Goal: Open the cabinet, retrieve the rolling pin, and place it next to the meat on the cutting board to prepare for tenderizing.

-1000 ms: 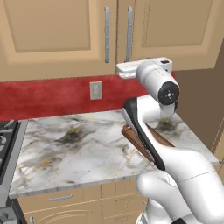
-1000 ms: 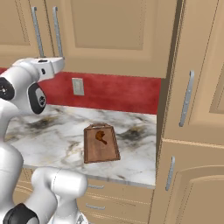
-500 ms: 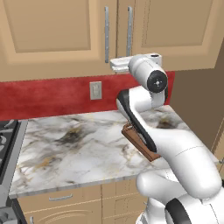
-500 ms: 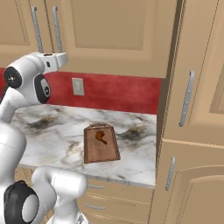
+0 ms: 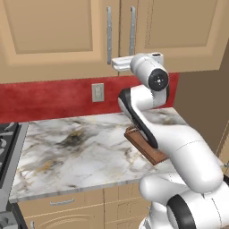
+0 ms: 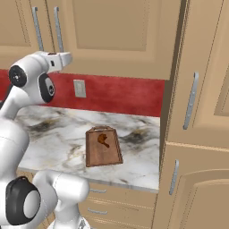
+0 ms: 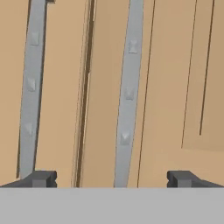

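The cabinet [image 5: 53,31] hangs above the counter with both panelled doors shut, so the rolling pin is hidden. In the hand view my gripper [image 7: 111,179] is open and faces the doors from close by. The right silver handle [image 7: 128,87] runs up between its two fingertips, and the left handle [image 7: 32,87] stands above the left fingertip. From the left base view my white hand [image 5: 121,64] hovers just under the handles [image 5: 132,29]. On the marble counter lies the cutting board [image 6: 103,147] with the meat [image 6: 103,139] on it; the arm covers part of the board [image 5: 145,150].
A wall outlet [image 5: 97,91] sits on the red backsplash. A stove edge [image 5: 6,143] is at the counter's left end. A tall cabinet [image 6: 197,112] with vertical handles closes off the right side. Drawers [image 5: 62,203] run below the counter.
The hand has risen and shifted left toward the cabinet handles, mostly in the first half second. The jaws stayed open. Board and meat have not moved.
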